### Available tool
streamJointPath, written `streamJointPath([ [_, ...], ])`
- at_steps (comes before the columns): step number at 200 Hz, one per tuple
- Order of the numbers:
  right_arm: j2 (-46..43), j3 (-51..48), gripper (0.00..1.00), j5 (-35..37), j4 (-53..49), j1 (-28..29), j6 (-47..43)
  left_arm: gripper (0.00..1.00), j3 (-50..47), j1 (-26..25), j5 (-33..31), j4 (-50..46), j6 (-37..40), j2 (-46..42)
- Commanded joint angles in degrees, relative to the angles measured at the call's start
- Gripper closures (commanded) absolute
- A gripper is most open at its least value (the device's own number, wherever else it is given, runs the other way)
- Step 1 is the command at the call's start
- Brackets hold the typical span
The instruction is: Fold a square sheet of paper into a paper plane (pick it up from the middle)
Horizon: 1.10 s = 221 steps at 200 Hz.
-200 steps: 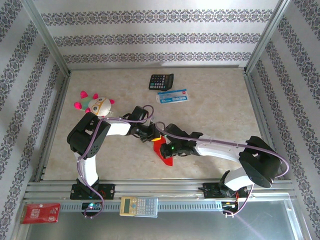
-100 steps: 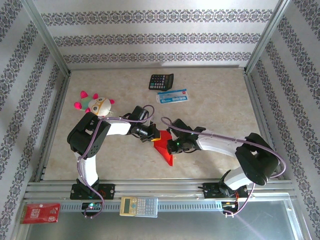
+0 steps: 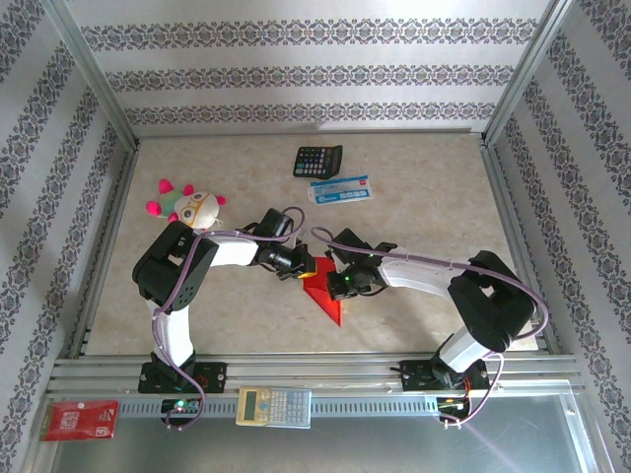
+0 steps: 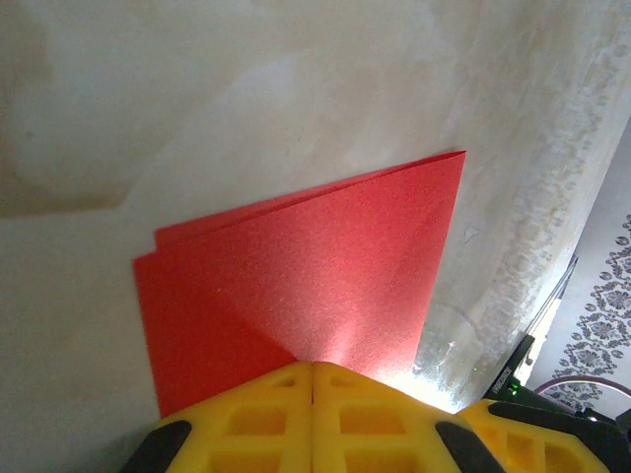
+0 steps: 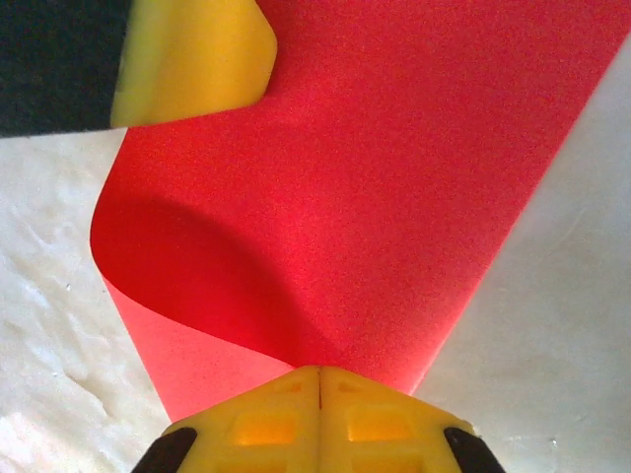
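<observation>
The square sheet of paper (image 3: 325, 299) lies mid-table as a folded red triangle with its point toward the near edge. My left gripper (image 3: 307, 268) is shut, its yellow tips (image 4: 314, 367) set down on the paper (image 4: 315, 256) at its far edge. The paper lies flat there in two layers. My right gripper (image 3: 328, 278) comes in from the right and is shut (image 5: 318, 371) where a curled upper flap of the paper (image 5: 394, 177) runs into its tips. The left gripper's yellow finger (image 5: 192, 59) rests on the paper's far corner in the right wrist view.
A black calculator (image 3: 317, 160) and a blue-and-white packet (image 3: 340, 189) lie at the back of the table. A plush toy (image 3: 187, 205) sits at the left. On the near rail are a yellow-grey calculator (image 3: 274, 405) and a red printed packet (image 3: 82, 419).
The right gripper has moved down and slightly right, bringing the paper's flap with it. The red shape now reads as a narrower triangle. The left gripper has stayed put.
</observation>
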Motion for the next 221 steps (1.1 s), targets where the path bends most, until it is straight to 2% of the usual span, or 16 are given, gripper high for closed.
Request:
streamJointPath([
  [1, 1.38, 1.58, 1.0, 0.88, -1.75, -0.75, -1.76, 0.92, -0.19, -0.44, -2.66, -5.63, 1.2, 2.47],
  [221, 3.55, 1.27, 1.0, 1.0, -1.68, -1.78, -2.47, 0.92, -0.36, -0.46, -2.6, -5.78, 1.32, 2.79],
])
